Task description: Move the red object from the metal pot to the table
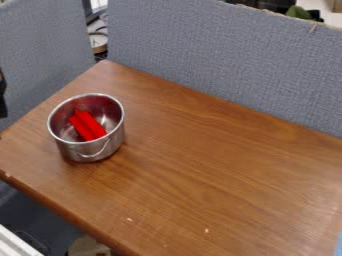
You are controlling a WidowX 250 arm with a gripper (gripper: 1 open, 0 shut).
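Observation:
The red object (87, 125) lies inside the metal pot (96, 148), slanting across its bottom. The pot stands upright on the left part of the table (214, 175), its thin wire handle hanging down its front side. My gripper has almost left the view: only a dark sliver (3, 97) shows at the left edge, off the table and well left of the pot. Its jaws are not visible, and nothing is carried, since the red block sits in the pot.
Grey fabric partitions (221, 60) stand along the far side of the table and at the left. The table's near-left edge (40, 195) drops off to the floor. Clutter shows beyond the partition at top left.

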